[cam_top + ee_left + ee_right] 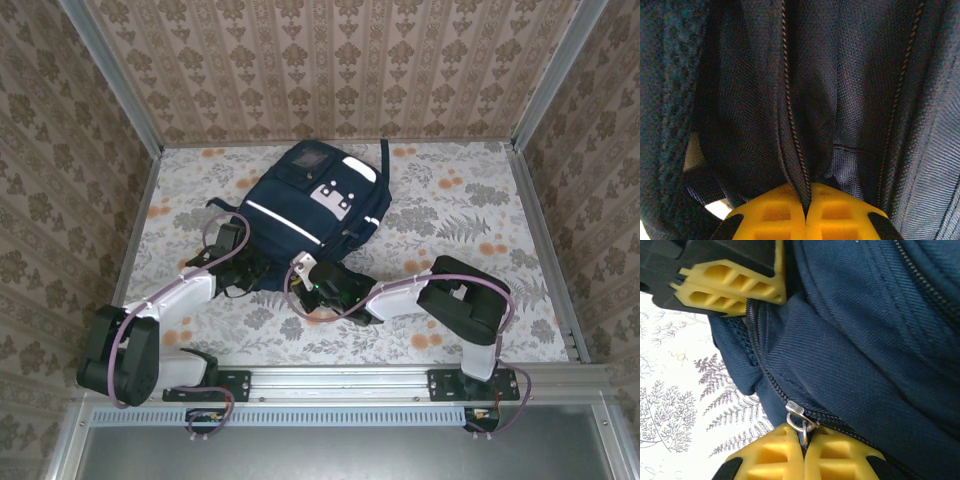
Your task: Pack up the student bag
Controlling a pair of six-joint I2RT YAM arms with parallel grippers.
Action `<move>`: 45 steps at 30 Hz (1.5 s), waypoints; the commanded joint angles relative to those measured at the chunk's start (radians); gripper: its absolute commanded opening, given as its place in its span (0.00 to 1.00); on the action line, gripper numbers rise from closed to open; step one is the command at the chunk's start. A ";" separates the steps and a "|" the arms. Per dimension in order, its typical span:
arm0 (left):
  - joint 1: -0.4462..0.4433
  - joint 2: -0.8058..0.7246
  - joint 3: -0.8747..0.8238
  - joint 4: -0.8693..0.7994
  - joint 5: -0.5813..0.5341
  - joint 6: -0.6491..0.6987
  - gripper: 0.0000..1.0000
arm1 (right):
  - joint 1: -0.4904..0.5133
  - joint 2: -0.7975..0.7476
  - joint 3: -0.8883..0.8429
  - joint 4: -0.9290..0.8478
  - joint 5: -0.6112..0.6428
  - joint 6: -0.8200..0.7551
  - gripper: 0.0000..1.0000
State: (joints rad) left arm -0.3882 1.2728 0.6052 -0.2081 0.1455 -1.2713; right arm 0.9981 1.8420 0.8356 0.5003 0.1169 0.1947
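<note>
The student bag (300, 200) is navy with white stripes, its zipper pull (799, 416) silver. The tablecloth (450, 210) is pale with grey ferns and orange blossoms, the wallpaper (330, 60) beige damask, the left gripper's fingers (775, 215) yellow.

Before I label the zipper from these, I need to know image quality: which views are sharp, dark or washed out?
Top view: even light, bag sharp. Left wrist: dim, fabric very close and soft, a white blown-out patch lower left. Right wrist: zipper pull crisp, tablecloth washed out.
</note>
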 commanded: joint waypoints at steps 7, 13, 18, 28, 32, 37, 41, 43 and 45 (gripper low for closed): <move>-0.007 -0.004 0.012 0.024 -0.090 0.031 0.00 | -0.086 -0.057 0.068 -0.238 -0.045 0.107 0.00; -0.008 -0.027 0.036 -0.032 -0.127 0.076 0.00 | -0.098 -0.037 0.092 -0.288 -0.038 0.112 0.00; 0.010 -0.089 0.024 -0.075 -0.165 0.105 0.00 | -0.121 -0.068 0.047 -0.249 -0.032 0.117 0.00; 0.044 -0.126 0.003 -0.100 -0.158 0.123 0.00 | -0.165 -0.088 0.027 -0.252 -0.063 0.092 0.00; 0.067 -0.154 0.004 -0.121 -0.154 0.139 0.00 | -0.180 -0.089 0.021 -0.263 -0.078 0.091 0.00; 0.108 -0.171 0.008 -0.134 -0.117 0.168 0.00 | -0.201 -0.093 0.019 -0.275 -0.096 0.092 0.00; 0.135 -0.189 0.001 -0.148 -0.106 0.186 0.00 | -0.219 -0.097 0.017 -0.278 -0.104 0.090 0.00; 0.138 -0.193 -0.003 -0.146 -0.101 0.190 0.00 | -0.221 -0.095 0.024 -0.282 -0.113 0.086 0.00; 0.140 -0.189 0.000 -0.148 -0.092 0.197 0.00 | -0.221 -0.093 0.031 -0.286 -0.117 0.086 0.00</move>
State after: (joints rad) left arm -0.2722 1.1130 0.6041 -0.3195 0.1051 -1.1233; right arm 0.7933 1.7817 0.8722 0.2562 -0.0128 0.2909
